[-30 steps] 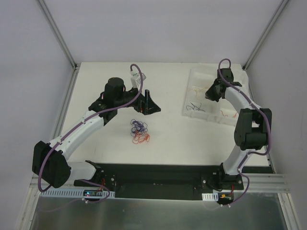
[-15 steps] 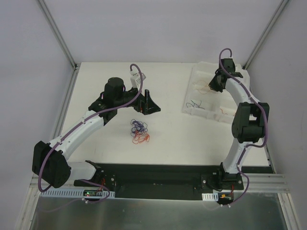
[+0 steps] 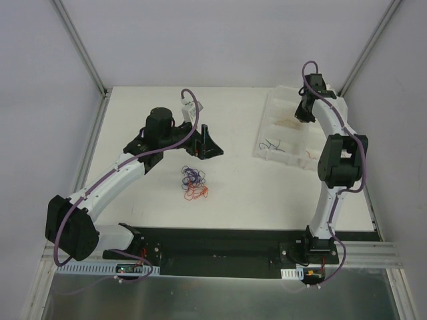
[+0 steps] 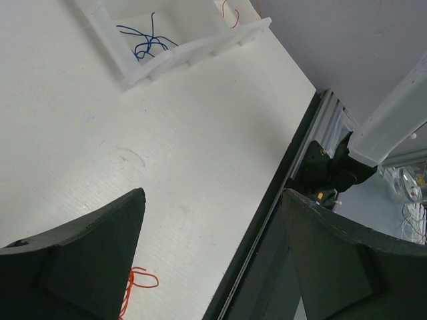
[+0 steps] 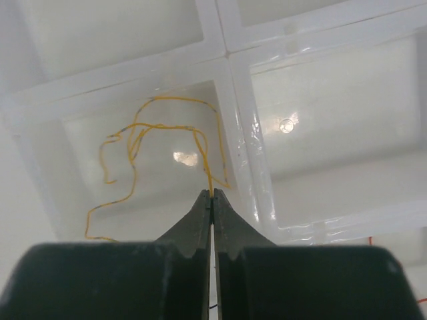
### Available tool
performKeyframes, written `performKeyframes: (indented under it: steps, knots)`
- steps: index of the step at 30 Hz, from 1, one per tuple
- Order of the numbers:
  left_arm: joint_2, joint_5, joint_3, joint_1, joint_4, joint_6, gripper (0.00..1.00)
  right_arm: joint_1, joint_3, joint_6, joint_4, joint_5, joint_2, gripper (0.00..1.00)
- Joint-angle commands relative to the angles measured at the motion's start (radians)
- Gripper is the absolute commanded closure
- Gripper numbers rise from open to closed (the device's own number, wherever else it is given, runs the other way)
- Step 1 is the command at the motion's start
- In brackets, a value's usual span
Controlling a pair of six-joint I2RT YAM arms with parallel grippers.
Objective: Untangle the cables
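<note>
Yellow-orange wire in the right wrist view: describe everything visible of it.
The yellow-orange wire is hair-thin, kinked, a loose tangle of loops lying in one compartment of the white tray. One strand runs straight into the tips of the right gripper, whose jaws are shut on it. Another end trails toward the compartment's lower-left corner.

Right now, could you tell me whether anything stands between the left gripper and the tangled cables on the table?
Nothing visible does. The open left gripper hangs just beyond the knot of cables, with only bare table between them. The white compartment tray lies well off to the right.
</note>
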Motion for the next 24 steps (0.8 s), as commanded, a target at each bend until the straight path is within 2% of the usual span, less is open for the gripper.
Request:
performKeyframes:
  steps: [1,10,15,20,24]
  knots:
    - [-0.003,0.012,0.004,0.013,0.034,0.004,0.18,0.021,0.064,-0.134,-0.059,0.129,0.057,0.99]
    - [-0.005,-0.027,0.014,0.013,0.01,0.013,0.19,0.077,0.089,-0.258,-0.032,0.183,0.142,0.99]
    - [-0.031,-0.1,0.031,0.045,-0.093,-0.112,0.21,0.077,0.092,-0.243,-0.076,0.12,0.132,0.98]
    - [-0.091,-0.127,-0.026,0.168,-0.159,-0.192,0.21,0.08,0.081,-0.208,-0.13,0.077,0.04,0.67]
    - [-0.109,-0.187,-0.083,0.238,-0.26,-0.148,0.2,0.081,0.057,-0.215,-0.153,0.099,-0.072,0.53]
